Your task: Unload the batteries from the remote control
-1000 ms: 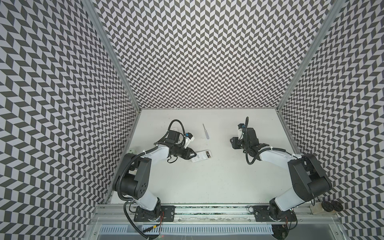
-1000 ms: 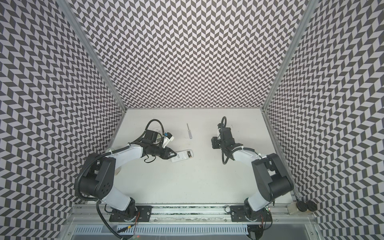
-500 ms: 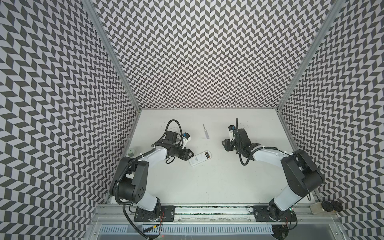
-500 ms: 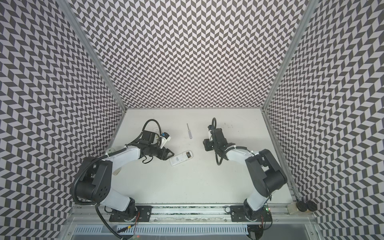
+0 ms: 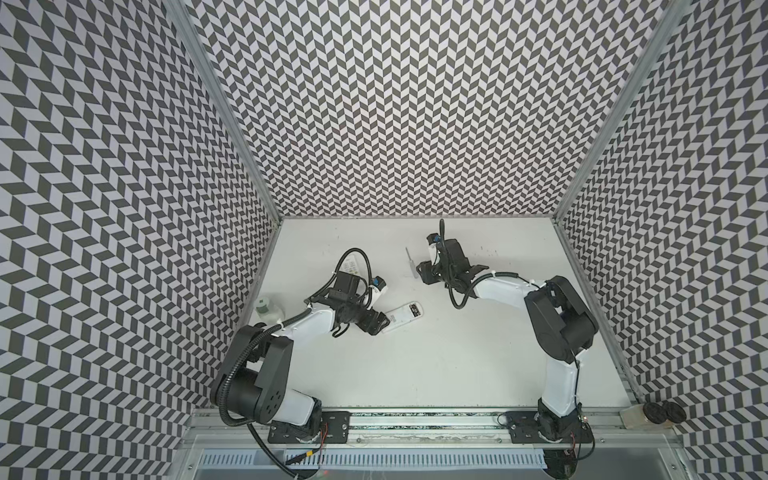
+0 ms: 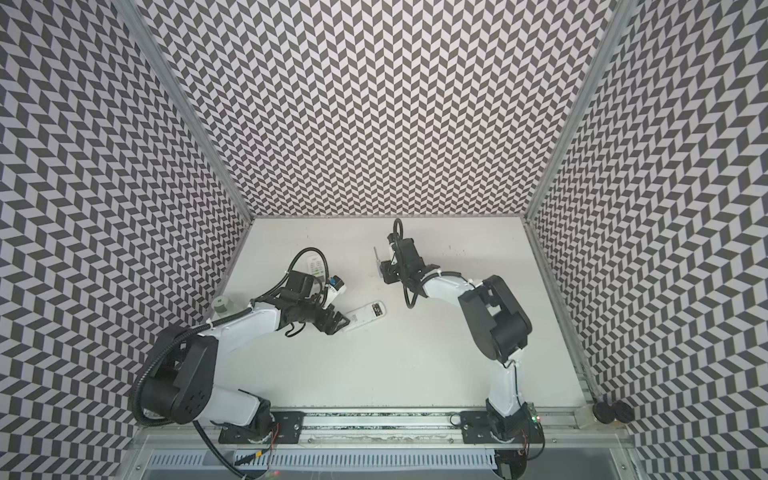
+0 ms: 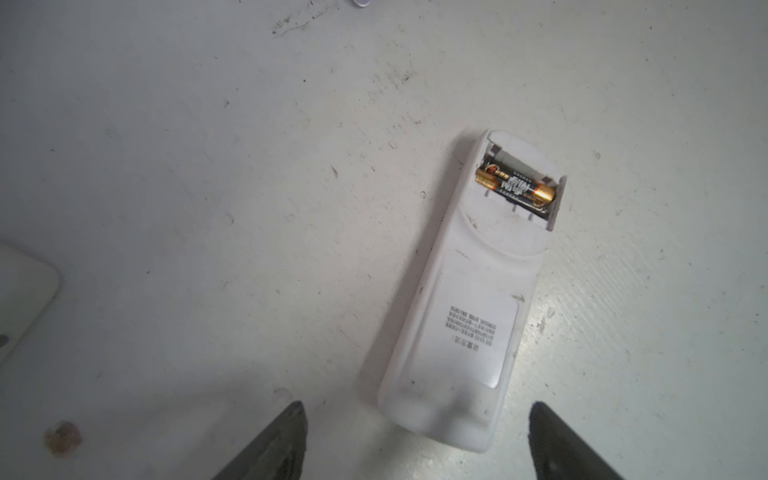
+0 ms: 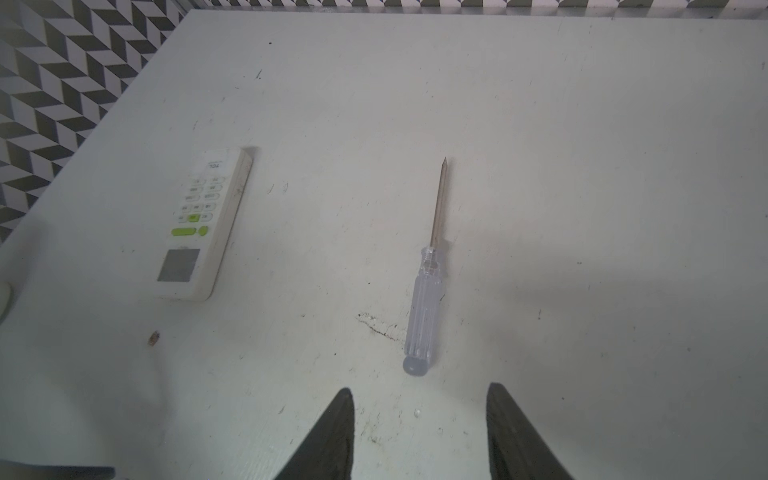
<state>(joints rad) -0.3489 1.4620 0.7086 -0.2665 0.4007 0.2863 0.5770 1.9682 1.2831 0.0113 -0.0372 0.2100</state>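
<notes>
Two black-and-gold batteries (image 7: pixel 515 189) lie in the remote control's (image 7: pixel 465 332) open end, with wide, empty left jaws at its other end, while parted, empty right jaws should grip the screwdriver's (image 8: pixel 422 307) handle squarely.

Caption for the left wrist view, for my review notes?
Open left gripper framing one end of a face-down white remote, black-and-gold batteries exposed.

There are two white rectangular plastic remote controls: a face-down remote (image 5: pixel 402 316) with an open back bay, and a green-buttoned remote (image 8: pixel 195 224). One black battery with gold ends (image 7: pixel 515 189) shows in the bay; whether a second lies beside it is unclear. One clear-handled metal screwdriver (image 8: pixel 422 299). One pale green-capped bottle (image 5: pixel 267 306). Two black round discs (image 5: pixel 651 413), lower right in both top views.
</notes>
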